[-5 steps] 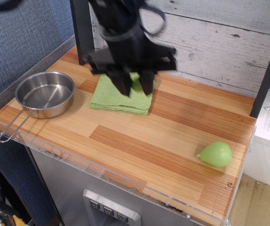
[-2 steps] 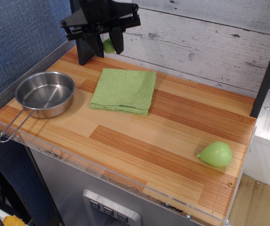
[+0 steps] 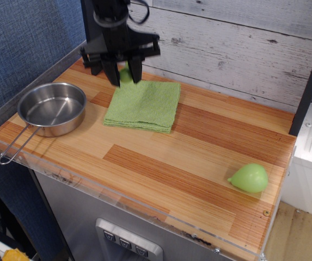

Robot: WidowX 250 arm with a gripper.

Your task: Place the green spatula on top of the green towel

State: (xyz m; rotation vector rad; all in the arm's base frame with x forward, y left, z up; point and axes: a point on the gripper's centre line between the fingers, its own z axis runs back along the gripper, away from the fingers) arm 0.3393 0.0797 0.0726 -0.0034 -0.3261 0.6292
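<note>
The green towel [image 3: 143, 105] lies folded on the wooden counter, back centre. My gripper [image 3: 124, 75] hangs at the towel's back-left corner, just above the counter. A lime-green piece of the green spatula [image 3: 126, 75] shows between the two black fingers [image 3: 112, 71], which are closed on it.
A steel pan [image 3: 52, 107] with a wire handle stands at the left, near the towel. A light-green pear-shaped object [image 3: 249, 178] lies at the front right. A grey plank wall runs behind the counter, and a clear rim [image 3: 117, 198] lines the front edge.
My gripper left the spot over the towel, went up and back-left, showed a green piece between its fingers, and has now come down to the towel's back-left corner.
</note>
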